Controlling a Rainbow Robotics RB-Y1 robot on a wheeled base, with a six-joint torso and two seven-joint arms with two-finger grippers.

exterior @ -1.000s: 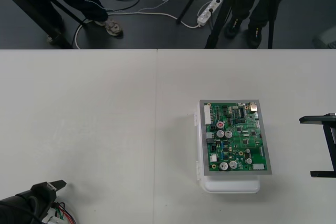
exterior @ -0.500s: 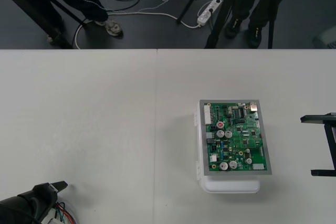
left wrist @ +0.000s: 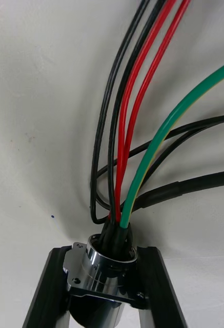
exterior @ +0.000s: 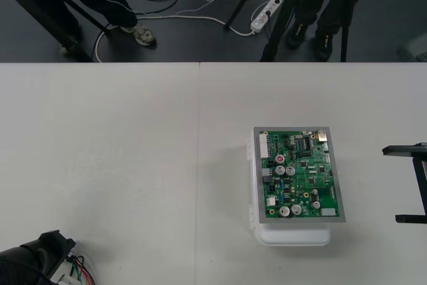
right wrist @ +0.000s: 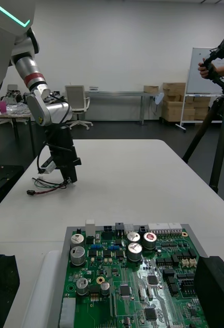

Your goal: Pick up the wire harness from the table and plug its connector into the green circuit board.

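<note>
At the near left corner of the table (exterior: 133, 151), the left gripper (exterior: 52, 248) is clamped on the wire harness (exterior: 79, 273). Its two black fingers (left wrist: 50, 287) grip the round metal socket (left wrist: 104, 264), and the red, black and green wires (left wrist: 124, 128) trail onto the table beside it to the small black plug (right wrist: 29, 192), which lies well apart from the board. Right of centre, the green circuit board (exterior: 300, 175) sits flat on its white base (exterior: 293, 235). At the right edge, near the board, the right gripper (exterior: 408, 185) stands with its fingers spread wide apart and nothing between them.
</note>
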